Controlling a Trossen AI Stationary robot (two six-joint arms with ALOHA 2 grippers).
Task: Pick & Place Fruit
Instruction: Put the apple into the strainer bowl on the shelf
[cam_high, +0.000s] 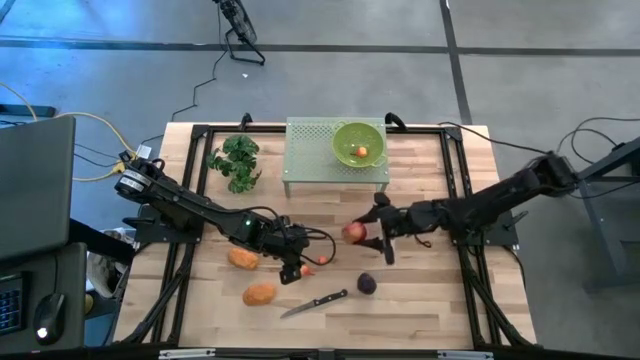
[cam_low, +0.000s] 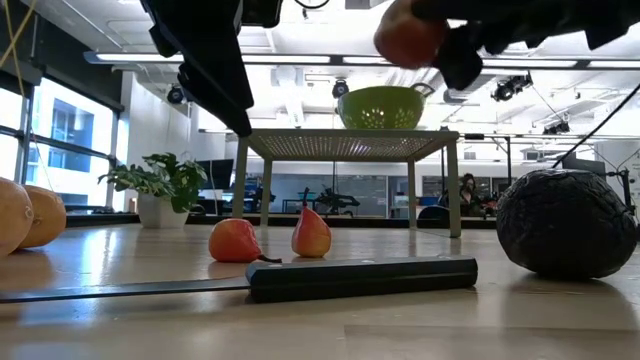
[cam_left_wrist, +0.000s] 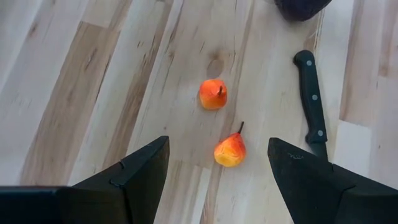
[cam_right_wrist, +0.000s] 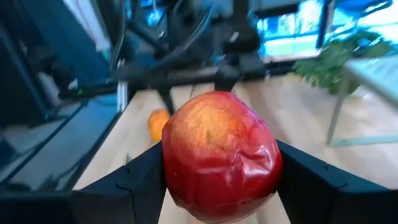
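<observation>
Two small pears (cam_left_wrist: 221, 122) — one apple (cam_right_wrist: 219, 164) in right gripper (cam_high: 381, 232).

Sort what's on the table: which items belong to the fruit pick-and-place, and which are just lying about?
Job:
red apple, held in the right gripper
two small pears, under the open left gripper
two orange fruits
dark purple fruit
green colander, one fruit inside

Lying about:
knife
leafy bunch

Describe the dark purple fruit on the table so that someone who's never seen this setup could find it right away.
Start at the green perforated stand at the back of the wooden table, then come toward the front edge, right of centre. Right of the black-handled knife lies the dark purple fruit, alone. It is the only near-black, wrinkled fruit; the others are orange or red.
</observation>
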